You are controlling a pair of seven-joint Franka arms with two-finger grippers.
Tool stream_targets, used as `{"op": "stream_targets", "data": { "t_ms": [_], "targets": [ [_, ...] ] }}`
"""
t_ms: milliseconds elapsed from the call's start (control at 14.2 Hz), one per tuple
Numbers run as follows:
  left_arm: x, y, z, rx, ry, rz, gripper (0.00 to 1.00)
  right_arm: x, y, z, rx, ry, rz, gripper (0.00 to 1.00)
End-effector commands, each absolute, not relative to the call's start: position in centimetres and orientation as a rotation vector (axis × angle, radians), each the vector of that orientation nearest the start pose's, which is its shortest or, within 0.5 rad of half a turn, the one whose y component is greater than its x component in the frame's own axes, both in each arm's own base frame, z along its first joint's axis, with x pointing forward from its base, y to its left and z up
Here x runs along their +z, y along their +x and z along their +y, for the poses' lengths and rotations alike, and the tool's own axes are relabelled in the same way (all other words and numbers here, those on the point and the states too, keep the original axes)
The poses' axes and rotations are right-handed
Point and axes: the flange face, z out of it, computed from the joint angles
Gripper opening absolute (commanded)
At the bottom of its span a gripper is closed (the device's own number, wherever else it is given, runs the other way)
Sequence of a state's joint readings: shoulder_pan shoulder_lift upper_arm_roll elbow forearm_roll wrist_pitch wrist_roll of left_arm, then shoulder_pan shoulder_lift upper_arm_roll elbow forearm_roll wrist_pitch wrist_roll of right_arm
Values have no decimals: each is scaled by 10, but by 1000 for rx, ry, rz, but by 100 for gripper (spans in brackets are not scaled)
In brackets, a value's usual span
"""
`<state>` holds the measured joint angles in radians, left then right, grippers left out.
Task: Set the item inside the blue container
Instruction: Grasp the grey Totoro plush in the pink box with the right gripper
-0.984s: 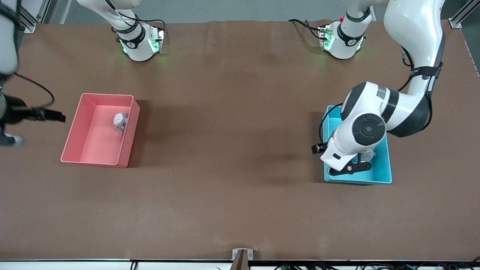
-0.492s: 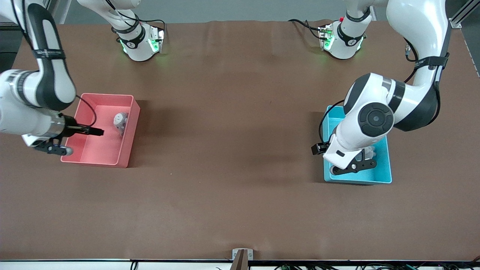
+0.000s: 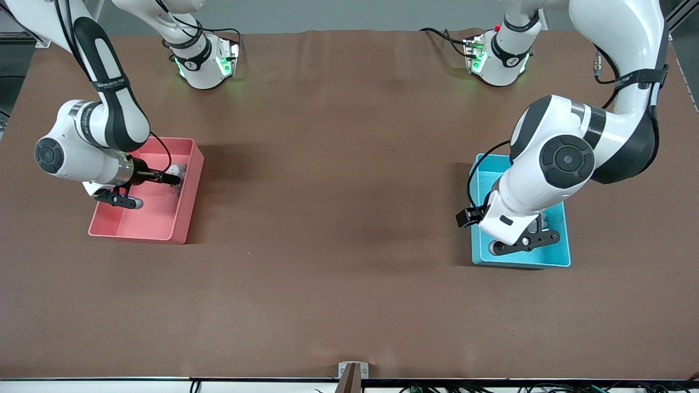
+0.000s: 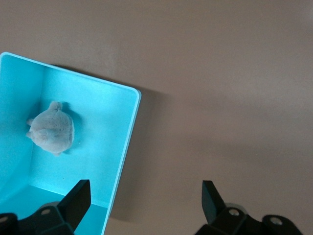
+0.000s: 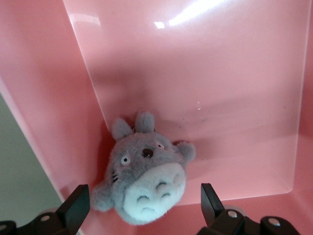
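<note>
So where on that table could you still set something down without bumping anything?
The wide brown table between the pink bin and the blue container is bare. Crowded spots: the pink bin, holding a grey plush under the right gripper, and the blue container beneath the left gripper.

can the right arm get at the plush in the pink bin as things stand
Probably yes: the right gripper hangs open over the pink bin, the plush lies uncovered against its wall between the fingers, nothing lying on it.

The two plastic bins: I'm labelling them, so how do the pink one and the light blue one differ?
The pink rectangular plastic bin lies toward the right arm's end of the table; the light blue rectangular plastic bin toward the left arm's. The pink bin holds a grey-and-white plush toy; the blue bin holds a beige plush toy. Both look alike in size, with low straight walls.
</note>
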<state>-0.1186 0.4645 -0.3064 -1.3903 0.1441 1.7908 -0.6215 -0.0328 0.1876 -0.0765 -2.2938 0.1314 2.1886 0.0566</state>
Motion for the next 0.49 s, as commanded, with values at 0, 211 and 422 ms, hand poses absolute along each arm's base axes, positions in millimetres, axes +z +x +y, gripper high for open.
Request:
{"op": "stream_targets", "data": {
  "t_ms": [0,211,422],
  "targets": [
    [454,642,-242,54,-3113,-286,100,242,481,-50,456,-2984,429,100],
    [451,642,-242,59,-3108,-277,100,227,478,-53,504,-2975,444,100],
    [451,644,-238,59,-3111,-287,100,212,475,-55,541,-2917,513,100]
  ]
}}
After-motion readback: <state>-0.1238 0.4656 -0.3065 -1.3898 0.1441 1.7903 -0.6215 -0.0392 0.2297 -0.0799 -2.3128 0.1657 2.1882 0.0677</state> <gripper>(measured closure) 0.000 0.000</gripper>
